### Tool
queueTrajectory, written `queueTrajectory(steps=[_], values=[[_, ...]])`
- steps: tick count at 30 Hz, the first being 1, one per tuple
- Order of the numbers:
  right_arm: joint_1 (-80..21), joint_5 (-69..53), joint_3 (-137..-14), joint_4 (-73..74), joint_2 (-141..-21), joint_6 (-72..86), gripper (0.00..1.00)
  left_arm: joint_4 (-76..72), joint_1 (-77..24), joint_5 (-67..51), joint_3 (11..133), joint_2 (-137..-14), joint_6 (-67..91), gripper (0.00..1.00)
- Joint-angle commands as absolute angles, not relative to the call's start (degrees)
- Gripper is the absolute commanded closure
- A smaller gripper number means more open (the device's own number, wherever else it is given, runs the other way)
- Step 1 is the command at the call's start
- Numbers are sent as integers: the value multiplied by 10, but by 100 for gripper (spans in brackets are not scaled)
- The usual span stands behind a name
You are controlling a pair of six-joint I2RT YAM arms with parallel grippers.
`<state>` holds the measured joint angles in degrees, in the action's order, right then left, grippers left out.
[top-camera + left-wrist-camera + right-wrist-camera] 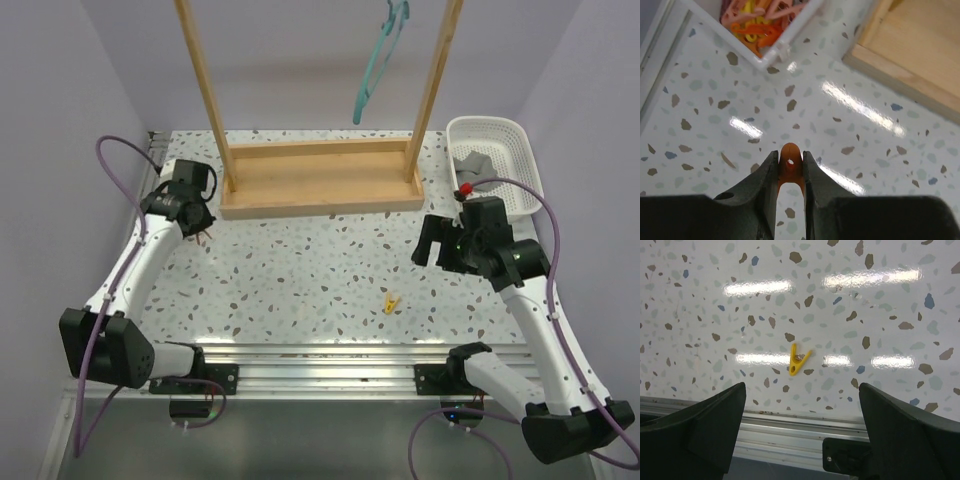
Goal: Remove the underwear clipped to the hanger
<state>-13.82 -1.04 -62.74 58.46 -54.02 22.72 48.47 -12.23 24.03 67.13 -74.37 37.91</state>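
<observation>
Table (pixel 300 270), 1 hanger (pixel 377 62), 1 underwear (pixel 476 165), L gripper (pixel 790 161) clamps clip (pixel 789 150), R gripper (pixel 802 387) apart

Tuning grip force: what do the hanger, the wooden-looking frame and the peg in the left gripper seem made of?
Hanger: thin, uniform teal, smooth moulded look; probably plastic.
Frame: pale tan with faint grain, matte; looks like unpainted wood.
Peg pinched in the left gripper: orange, glossy, slightly translucent; likely plastic.
</observation>
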Motion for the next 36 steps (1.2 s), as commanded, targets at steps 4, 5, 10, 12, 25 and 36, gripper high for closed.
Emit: queueTrajectory(steps=[4, 5, 10, 12, 25, 36], values=[[-147, -41, -615, 562, -545, 213, 1, 433, 21, 207, 822, -856, 276, 94], [-147, -44, -613, 562, -548, 211, 1, 432, 32, 200, 843, -873, 273, 94], [-149, -50, -621, 560, -557, 206, 2, 446, 79, 194, 973, -975, 260, 94], [-149, -54, -628, 558, -562, 207, 2, 453, 91, 199, 1000, -1024, 259, 93], [-149, -56, -628, 552, -574, 201, 1, 438, 123, 185, 1098, -1151, 252, 70], [-149, -45, -629, 555, -570, 203, 1, 386, 115, 114, 991, -1059, 228, 0]])
